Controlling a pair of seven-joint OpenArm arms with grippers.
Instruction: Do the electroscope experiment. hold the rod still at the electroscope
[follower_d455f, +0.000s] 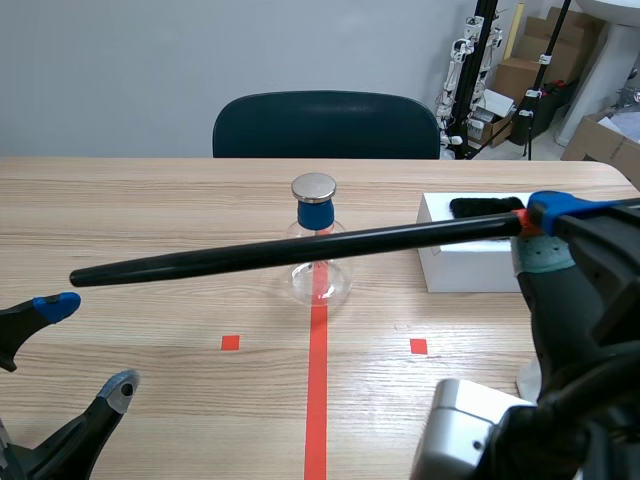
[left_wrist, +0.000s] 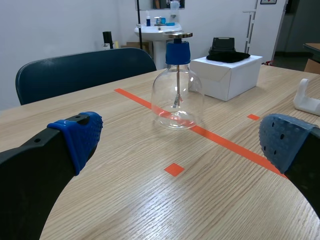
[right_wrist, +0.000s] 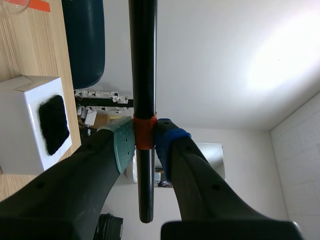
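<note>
The electroscope (follower_d455f: 319, 245) is a clear glass flask with a blue stopper and a round metal cap, standing on the red tape line at the table's middle. A long black rod (follower_d455f: 290, 250) with an orange band lies nearly level across the scene, passing in front of the flask just under its blue stopper. My right gripper (follower_d455f: 532, 235) is shut on the rod (right_wrist: 143, 75) at its orange band, at the right side. My left gripper (follower_d455f: 88, 345) stands open low at the near left, with the electroscope (left_wrist: 177, 85) well ahead of it and nothing between its fingers.
A white box (follower_d455f: 470, 255) with a black cloth (follower_d455f: 485, 207) on top stands right of the flask. A dark chair (follower_d455f: 325, 125) is behind the table's far edge. A white holder (left_wrist: 309, 97) lies at the right, nearer than the box. Cardboard boxes and stands fill the room's back right.
</note>
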